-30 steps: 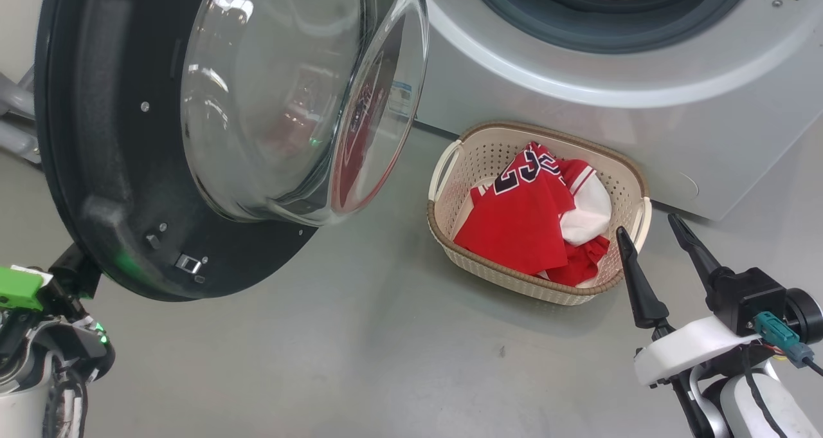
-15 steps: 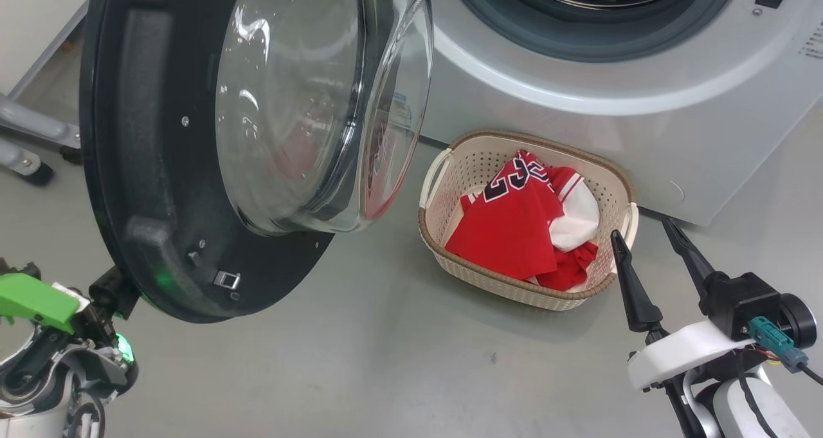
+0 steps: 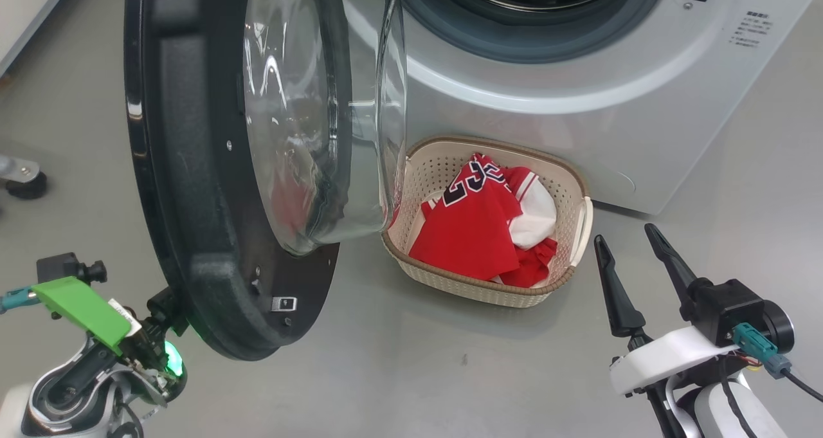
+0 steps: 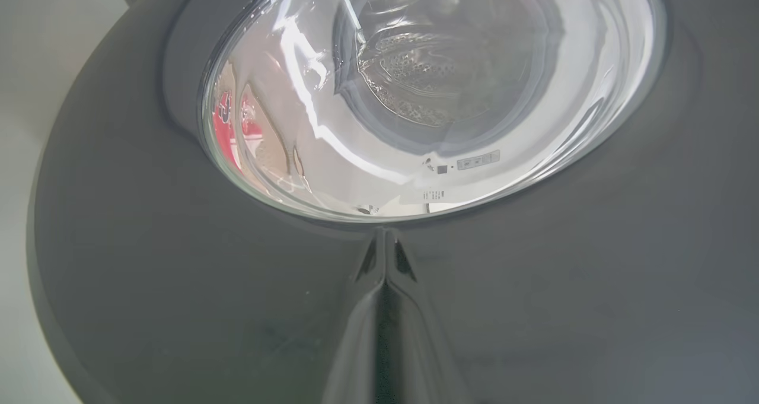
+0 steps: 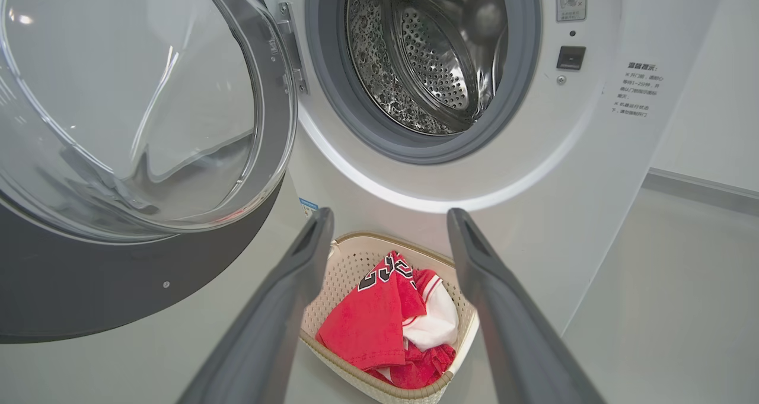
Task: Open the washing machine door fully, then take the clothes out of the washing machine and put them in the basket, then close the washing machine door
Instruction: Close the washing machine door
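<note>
Fingers (image 4: 364,344) of my left gripper (image 4: 385,273) are pressed together with nothing between them, tips at the outer face of the large round glossy black washing machine door (image 3: 193,200); whether they touch it I cannot tell. In the head view that door, cut off at the top edge, hides those fingers at lower left. My right gripper (image 3: 624,235) stands spread and empty at lower right, just beside the small cream perforated plastic basket (image 3: 476,289) at centre, where the bright red clothes (image 3: 469,232) lie. The big white washing machine (image 3: 578,116) is cropped at upper right.
</note>
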